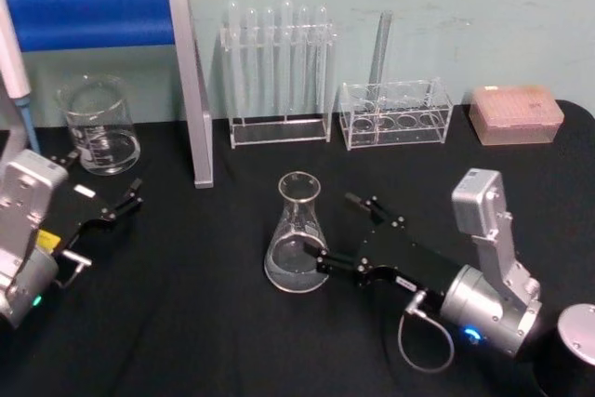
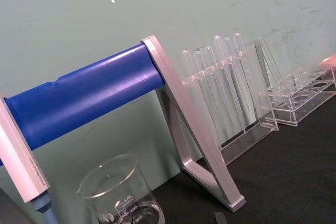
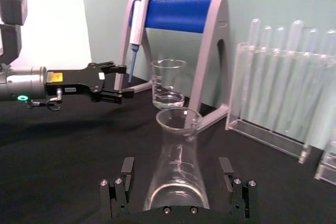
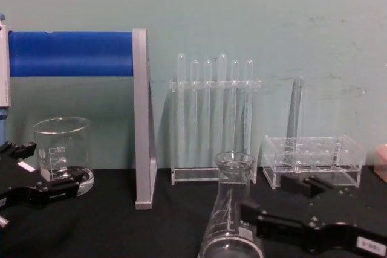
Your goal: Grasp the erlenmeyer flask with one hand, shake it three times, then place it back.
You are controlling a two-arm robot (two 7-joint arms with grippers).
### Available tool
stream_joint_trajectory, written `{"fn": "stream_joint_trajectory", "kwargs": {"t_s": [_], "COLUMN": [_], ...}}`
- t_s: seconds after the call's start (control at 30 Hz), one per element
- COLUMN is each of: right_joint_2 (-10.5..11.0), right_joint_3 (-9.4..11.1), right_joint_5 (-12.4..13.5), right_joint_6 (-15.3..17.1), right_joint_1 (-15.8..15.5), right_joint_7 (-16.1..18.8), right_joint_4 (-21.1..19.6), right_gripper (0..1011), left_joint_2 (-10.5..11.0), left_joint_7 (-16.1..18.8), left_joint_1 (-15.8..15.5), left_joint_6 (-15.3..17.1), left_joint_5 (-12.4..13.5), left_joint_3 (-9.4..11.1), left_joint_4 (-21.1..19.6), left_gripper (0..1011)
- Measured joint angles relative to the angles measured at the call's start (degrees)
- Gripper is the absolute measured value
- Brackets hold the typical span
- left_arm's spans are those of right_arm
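— Where is the erlenmeyer flask [image 1: 297,234] placed?

— It is stood upright on the black table [image 1: 204,323], near the middle, in front of the rack of test tubes [image 1: 277,76].

— How is the right gripper [image 1: 337,231] set?

— It is spread wide, with 1 finger seen on each side of the flask's base in the right wrist view. The glass is not clamped; whether the near finger touches it cannot be told.

— And the left gripper [image 1: 125,200]?

— It is held low over the table at the left, well apart from the flask, with its 2 fingers parted and nothing between them.

— What is found around?

— A glass beaker [image 1: 99,125] is stood just behind the left gripper. A stand with a blue bar [image 1: 93,16] is set beside it, and a pipette [image 3: 136,22] is hung on it. To the right, a low clear rack [image 1: 396,113] and a pink tip box [image 1: 516,113] are lined against the wall.
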Motion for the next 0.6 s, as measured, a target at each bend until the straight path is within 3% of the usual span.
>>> {"fn": "stream_joint_trajectory", "kwargs": {"t_s": [0.3,0.47,0.6], "right_joint_2": [0.06,-2.06,-4.5], "right_joint_3": [3.12,5.47,6.64], "right_joint_5": [-0.03,-1.71,-4.46], "right_joint_6": [-1.01,-2.37,-3.74], "right_joint_1": [-1.26,-0.91,-0.27], "right_joint_7": [-4.4,-8.77,-13.27], "right_joint_4": [-1.22,-0.64,0.62], "right_gripper": [1000,1000,1000], "left_joint_2": [0.0,0.0,0.0], "left_joint_7": [0.0,0.0,0.0], "left_joint_1": [0.0,0.0,0.0], "left_joint_6": [0.0,0.0,0.0], "left_joint_5": [0.0,0.0,0.0], "left_joint_3": [0.0,0.0,0.0], "left_joint_4": [0.0,0.0,0.0], "left_gripper": [1001,1001,1001]}}
